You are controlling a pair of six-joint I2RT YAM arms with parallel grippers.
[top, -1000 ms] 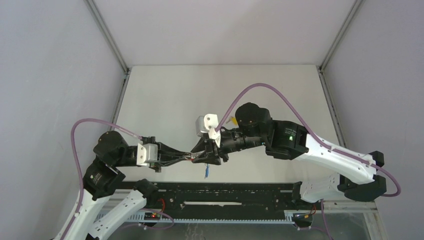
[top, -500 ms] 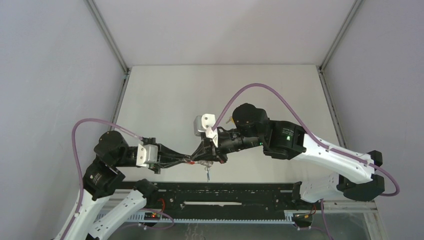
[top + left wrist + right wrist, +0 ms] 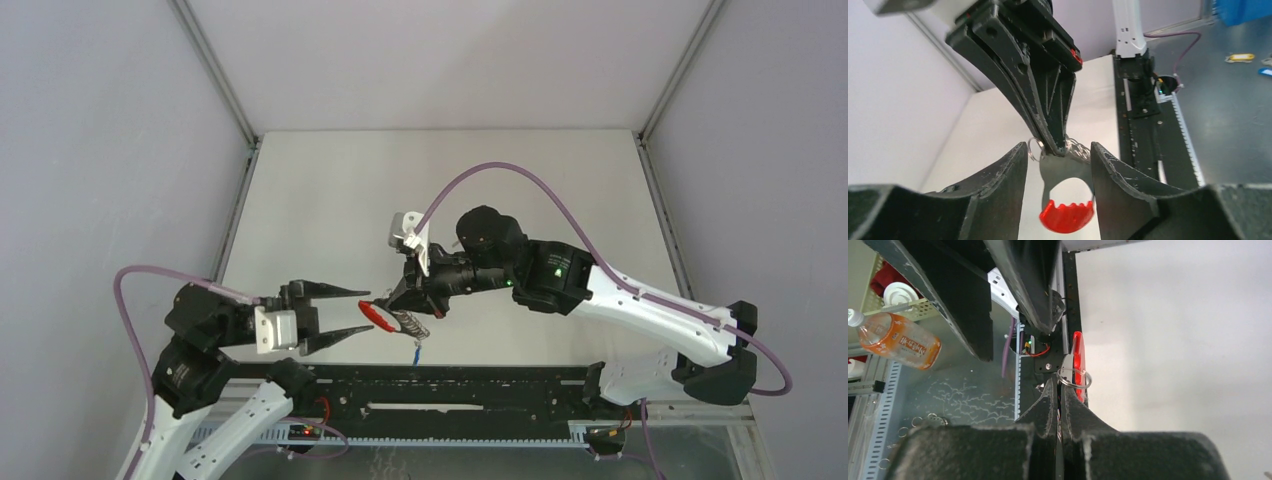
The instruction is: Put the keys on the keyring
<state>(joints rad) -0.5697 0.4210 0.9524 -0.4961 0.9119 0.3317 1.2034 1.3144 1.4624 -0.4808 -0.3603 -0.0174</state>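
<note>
The keyring (image 3: 385, 317) hangs in mid-air above the surface (image 3: 330, 200), pinched by one arm alone.

Its red tag (image 3: 1066, 218) and grey metal cluster (image 3: 1064, 172) hang from the right gripper (image 3: 1058, 386), whose jaws are pressed together on the wire ring. A blue key (image 3: 414, 351) dangles beneath, seemingly threaded on, though it is too small to be sure. What may be the yellow key lies off to the side. The left gripper (image 3: 367, 311) stands with its fingers apart on either side of the tag, touching nothing I can see. The risk is that thin pinch on thin wire: a nudge from the left fingers closing in, or a swing of the tag, could twist the ring free and drop everything.
</note>
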